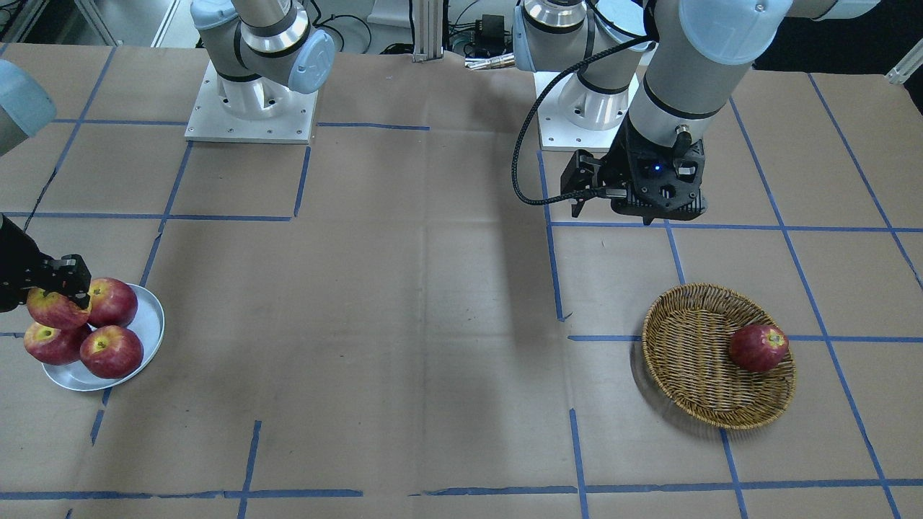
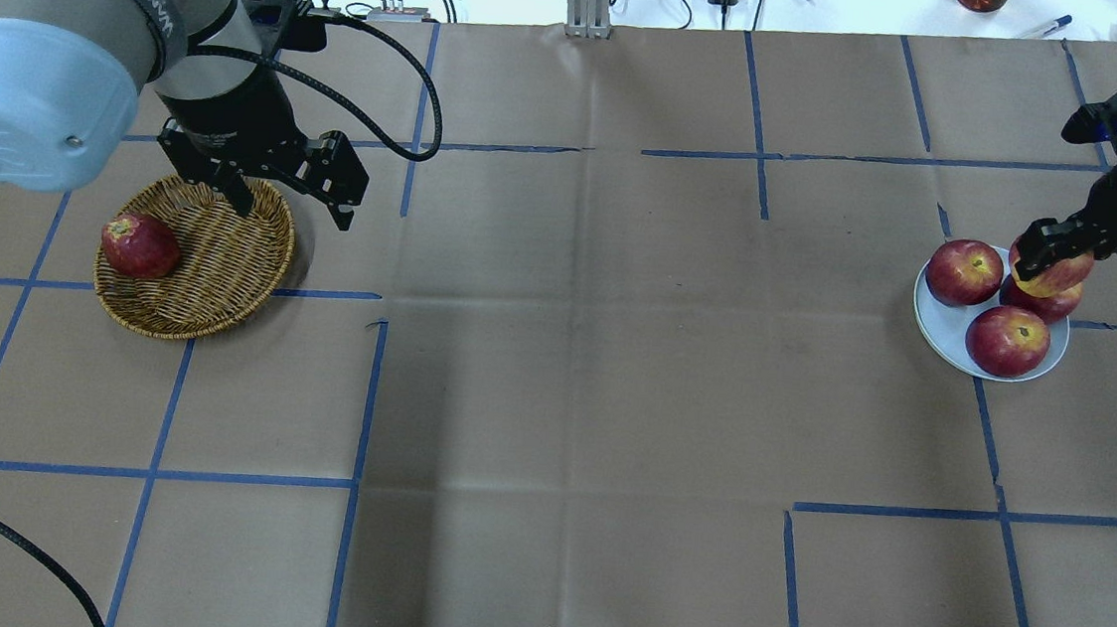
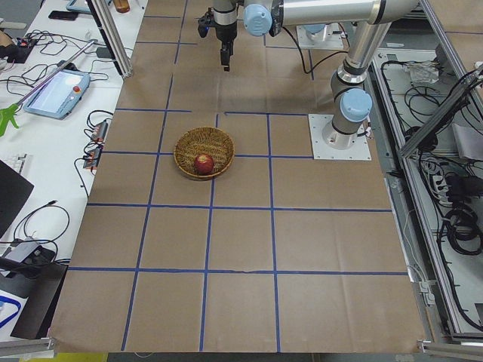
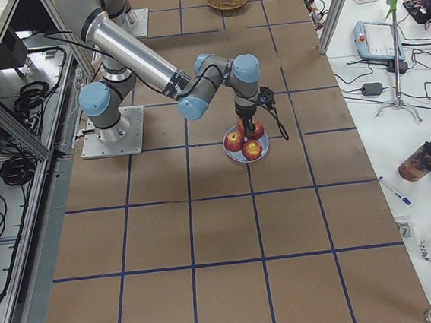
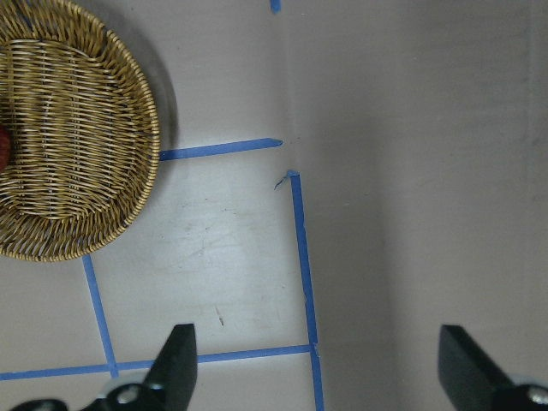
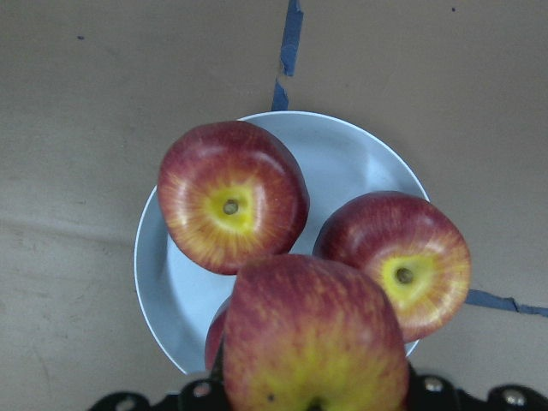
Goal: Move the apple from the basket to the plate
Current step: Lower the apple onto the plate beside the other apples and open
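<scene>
The apple point(image 2: 1052, 276) is grasped in the clenched jaws of the right gripper point(image 2: 1049, 257), over the plate point(image 2: 939, 319) at the table's point(image 2: 555, 353) right end. It sits above three apples point(image 2: 963, 272) on the plate and largely hides the one beneath it; whether it touches them cannot be told. In the wrist view its lower edge is cut off. Its yellow stem end tilts up toward the gripper, and it looks too round to show a long axis. At the left end, the basket point(image 2: 223, 272) holds a dark apple point(image 2: 138, 246). The left gripper point(image 5: 321, 364) hangs by the basket's right rim, jaws spread and empty.
</scene>
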